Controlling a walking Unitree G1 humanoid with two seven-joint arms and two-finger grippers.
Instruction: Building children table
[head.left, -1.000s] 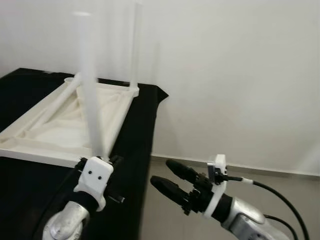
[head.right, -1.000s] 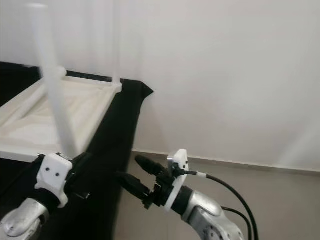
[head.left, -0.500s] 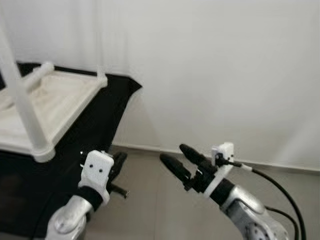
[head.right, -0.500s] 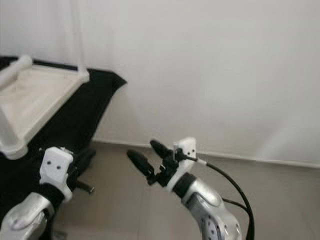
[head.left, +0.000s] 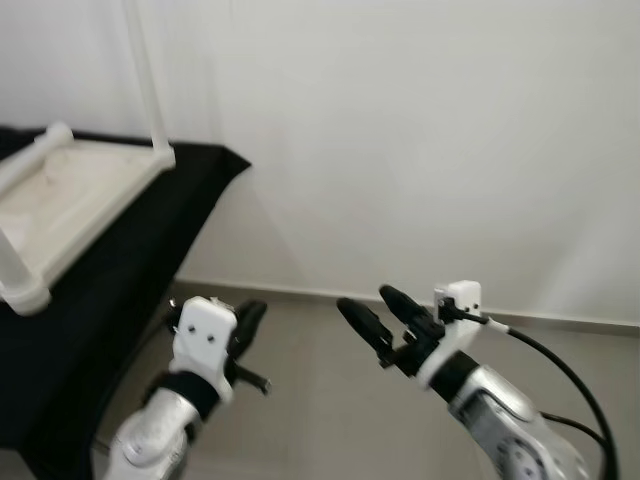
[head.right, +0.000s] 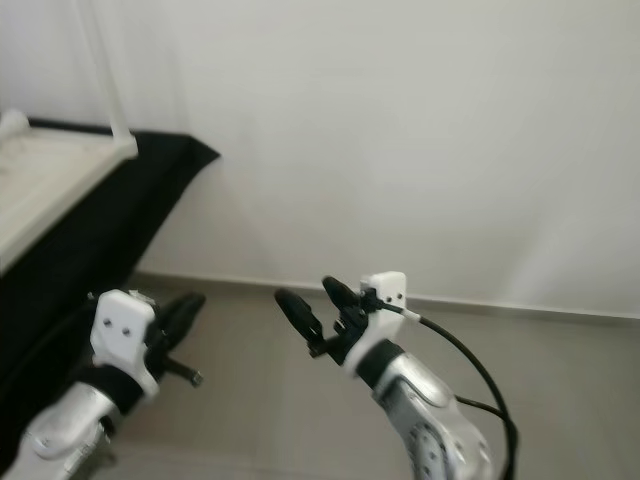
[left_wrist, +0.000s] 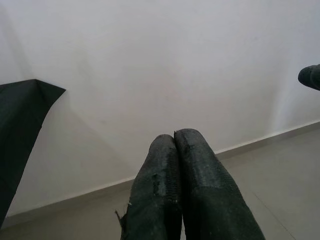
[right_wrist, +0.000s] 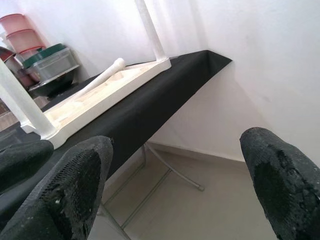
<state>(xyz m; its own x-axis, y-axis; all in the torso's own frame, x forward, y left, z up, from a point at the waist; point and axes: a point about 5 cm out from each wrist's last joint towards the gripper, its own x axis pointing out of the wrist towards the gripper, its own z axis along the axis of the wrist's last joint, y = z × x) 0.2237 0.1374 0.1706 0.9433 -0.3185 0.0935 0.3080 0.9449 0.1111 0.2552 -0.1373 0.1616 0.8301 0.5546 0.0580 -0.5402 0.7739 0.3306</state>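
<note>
- Broadly, a white wall (head.left: 420, 130) and a grey tiled floor (head.left: 310, 400) take up most of the head views, with both arms raised over the floor and away from the work.
- Next in size, the worktop (head.left: 110, 270), draped in black cloth, stands off to the robot's left, its corner jutting toward the wall.
- On it lies the children's table (head.left: 70, 205), white and turned upside down, with its underside frame facing up.
- Two table legs stand upright from its corners: the far leg (head.left: 143, 70) rises by the wall, and the near leg (head.left: 12, 270) sits at the corner closest to the robot.
- A loose leg (right_wrist: 102, 75) lies flat across the frame, its long axis running roughly from the far corner toward the near side.
- Stacked storage tubs (right_wrist: 35, 55) sit beyond the worktop in the right wrist view.
- The left gripper (head.left: 243, 328) hangs just off the worktop's edge, its jaws clenched together on nothing.
- The right gripper (head.left: 385, 315) floats farther out over the floor, jaws released and spread wide, empty.
- Judging from this, the table lies to the left of both jaws, and the left arm is nearer; any reach for the loose leg calls for a turn back toward the worktop first.
</note>
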